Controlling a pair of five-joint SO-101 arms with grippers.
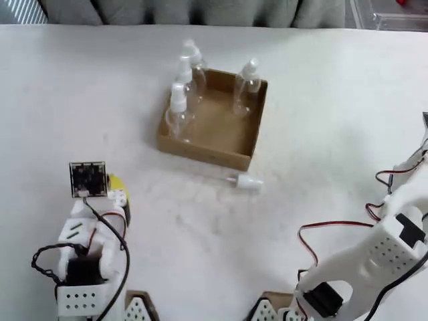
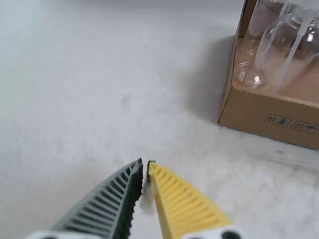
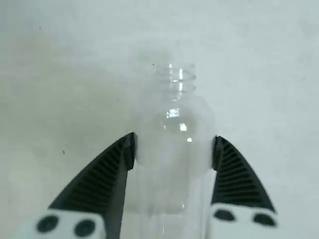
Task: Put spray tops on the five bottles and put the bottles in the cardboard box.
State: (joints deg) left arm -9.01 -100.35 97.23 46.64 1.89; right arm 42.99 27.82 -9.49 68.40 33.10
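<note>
The left gripper (image 2: 145,167) has its grey finger (image 2: 114,199) and yellow finger (image 2: 179,199) closed together so that the tips meet, and nothing is between them; it hangs low above the white table (image 2: 89,89). In the high view this gripper is at about 8 o'clock from the cardboard box (image 1: 200,148), well apart from it. The right gripper (image 3: 172,149) is opened only as wide as the uncapped bottle (image 3: 172,114) that it grips: its two black fingers (image 3: 119,164) press on the opposite sides of the clear body, just under the shoulder, and the threaded neck, with no top on it, sticks out past the fingertips. Inside the box stand four bottles (image 1: 246,87), upright and each with a spray top on: three near the wall at 9 to 11 o'clock, one in the corner at 1 o'clock. One loose spray top (image 1: 244,180) lies on its side on the table at 5 o'clock from the box, just beside the box wall, and well apart from the left gripper
</note>
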